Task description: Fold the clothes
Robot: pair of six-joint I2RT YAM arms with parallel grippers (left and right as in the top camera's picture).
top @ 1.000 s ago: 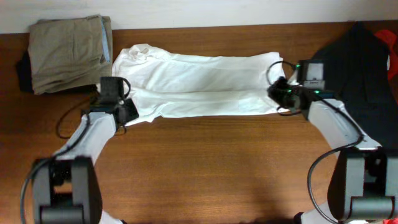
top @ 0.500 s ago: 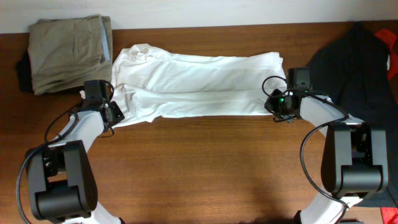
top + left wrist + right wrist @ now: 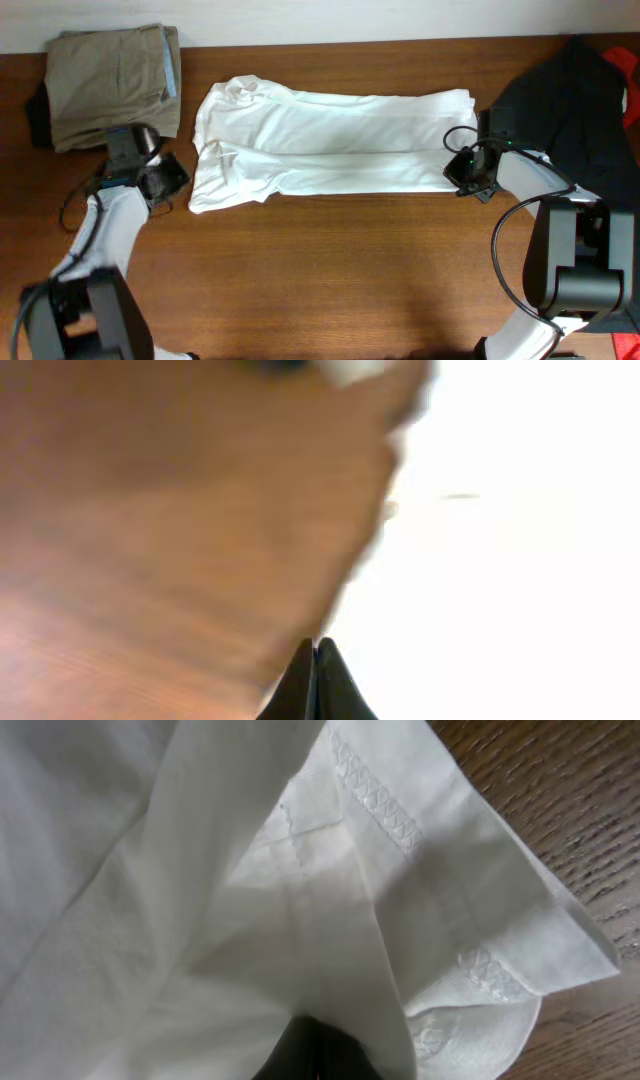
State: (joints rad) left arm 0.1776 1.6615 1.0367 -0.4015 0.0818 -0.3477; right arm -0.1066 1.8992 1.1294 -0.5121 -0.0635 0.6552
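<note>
**Shirt lies as a long strip; the cross fold is next**

The white T-shirt [image 3: 330, 140] lies across the far middle of the worktop [image 3: 330, 275], already doubled along its length into a long band. The khaki trousers [image 3: 110, 85] sit folded at the far left corner, and a dark garment [image 3: 575, 100] is heaped at the far right; both are apart from the shirt. I judge that the lengthwise fold is done and the fold across the band is not yet begun.

The left hand [image 3: 160, 180] is low over the bare wood just beside the near left corner of the shirt, not touching it. In the left wrist view, which is blurred, its fingers [image 3: 303, 685] are pressed together with nothing between them. The right hand [image 3: 468, 170] is at the near right end of the band, its forearm lying beside the dark garment. In the right wrist view the cloth with its stitched hem [image 3: 375, 795] covers only the tips of the fingers [image 3: 315, 1055] and gathers toward them; whether they pinch the cloth or only lie under it, I cannot tell.

The next move probably needs both hands on the corners of one end, to carry it flat over the other end. The left hand must first part its fingers and reach the corner. A thin cotton layer may slip or wrinkle if only one layer is pinched.
</note>
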